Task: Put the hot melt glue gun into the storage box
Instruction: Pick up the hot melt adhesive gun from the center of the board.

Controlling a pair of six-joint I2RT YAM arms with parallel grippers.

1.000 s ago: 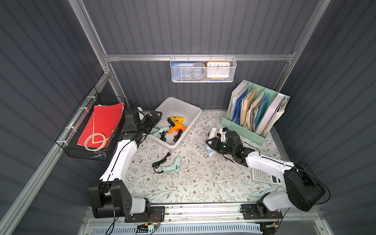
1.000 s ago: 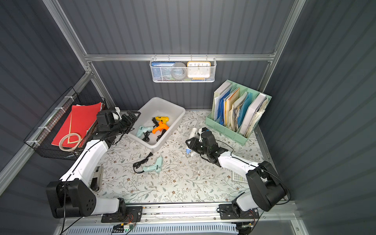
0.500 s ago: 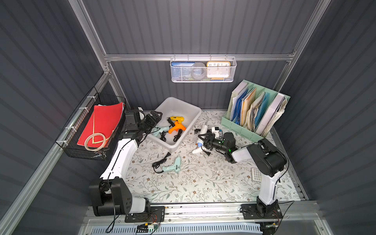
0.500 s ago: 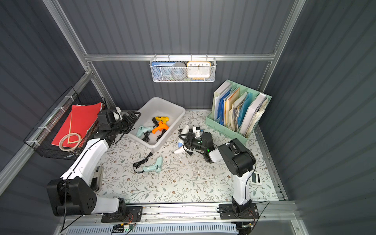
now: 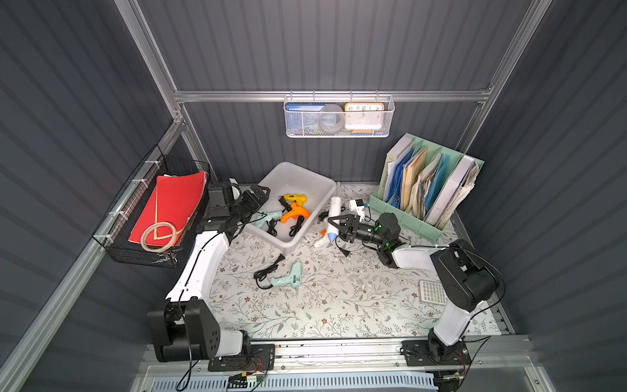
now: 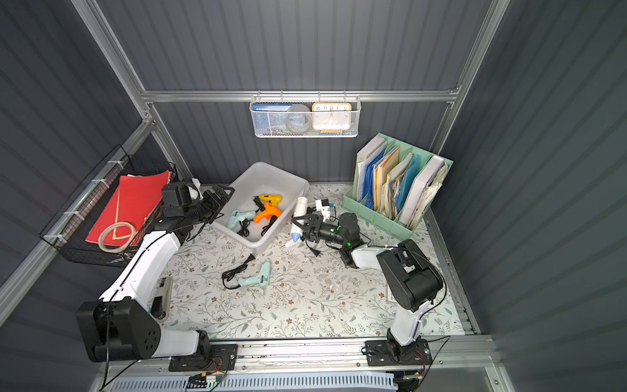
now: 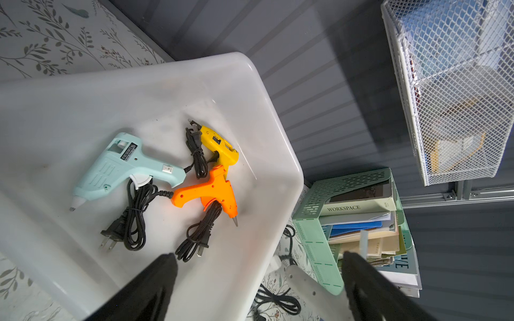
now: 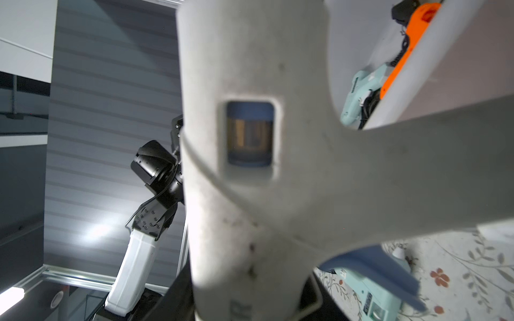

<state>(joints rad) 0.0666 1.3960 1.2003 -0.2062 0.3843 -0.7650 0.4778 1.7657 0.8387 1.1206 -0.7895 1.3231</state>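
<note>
Each arm is built of smooth white plastic shell links joined by glossy black cylindrical motor housings. On the left arm [image 5: 207,264] a thin black cable [image 5: 194,261] runs down the white link behind the fingers to a bulky black base housing [image 5: 212,336], dotted with small round holes, at the end farthest from the fingers. The left gripper [image 5: 259,197] is matte black with an angular open-frame body, and its two fingers [image 7: 155,280] taper to blunt tips. Behind them a black bracket [image 8: 151,219] carries a cluster of small screw heads. The right arm [image 5: 414,256] has the same colours. Black cables loop over its large black elbow housing [image 5: 464,281]. A small green light [image 5: 386,243] glows on the black joint just behind the black-framed right gripper [image 5: 334,229]. Both arms end in flat black mounting plates [image 5: 241,359] with screws.
</note>
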